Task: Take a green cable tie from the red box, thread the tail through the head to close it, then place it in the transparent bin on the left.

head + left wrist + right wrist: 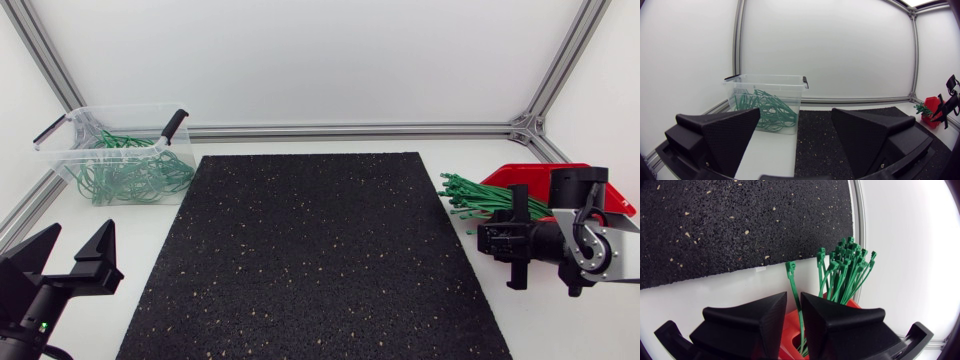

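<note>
Picking step — the right end effector (pixel 794 297) hangs over the red box (pixel 535 175), one tie (pixel 791 275) running out from it; clamped or not, I cannot tell. Left end effector (pixel 72 255) released, near the bin (pixel 60 150). Next — pinch firmly, lift clear.

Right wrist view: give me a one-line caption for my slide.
Right hand over the red box, one green cable tie in the gap between its fingers, the bundle fanned out beside it.
</note>
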